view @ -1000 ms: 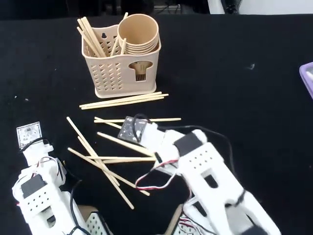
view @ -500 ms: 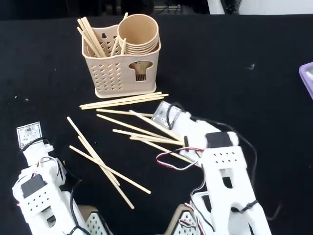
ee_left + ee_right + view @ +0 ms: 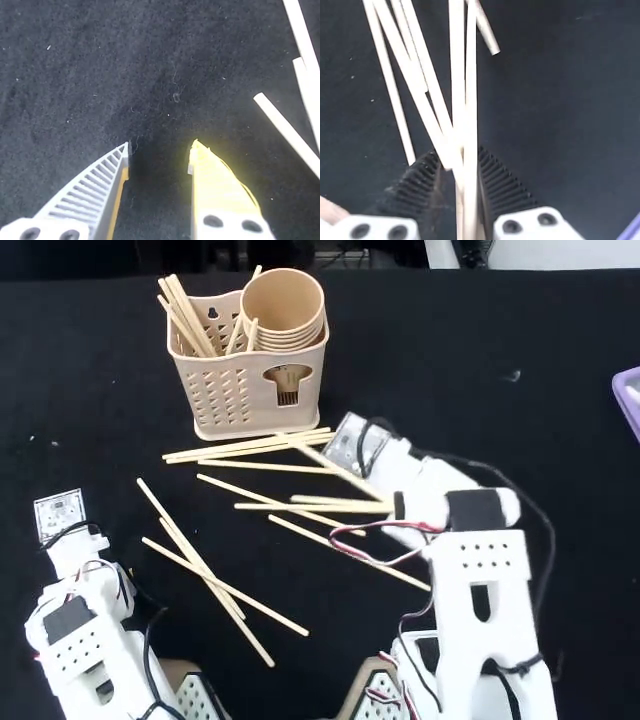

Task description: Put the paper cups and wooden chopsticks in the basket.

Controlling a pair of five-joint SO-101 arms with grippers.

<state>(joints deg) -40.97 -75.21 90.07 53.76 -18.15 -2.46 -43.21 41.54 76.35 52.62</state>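
Right claw (image 3: 386, 506) clamped on a fan of chopsticks (image 3: 310, 506), basket (image 3: 250, 390) up-left of it.
High view: held chopsticks lie nearly level across mid-frame, tips pointing left; the basket, paper cups (image 3: 285, 305) inside, sits upper left. Left wrist view: left claw (image 3: 159, 147) gapes empty over black cloth (image 3: 100, 75). Right wrist view: jaws pinch the chopsticks, which run straight out ahead.

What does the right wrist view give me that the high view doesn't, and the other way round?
From the right wrist view: the right gripper, jaws clamped on a bundle of chopsticks. From the high view: the basket holding stacked paper cups, and loose chopsticks lying between the arms. In both: that bundle fanning out over the black table.
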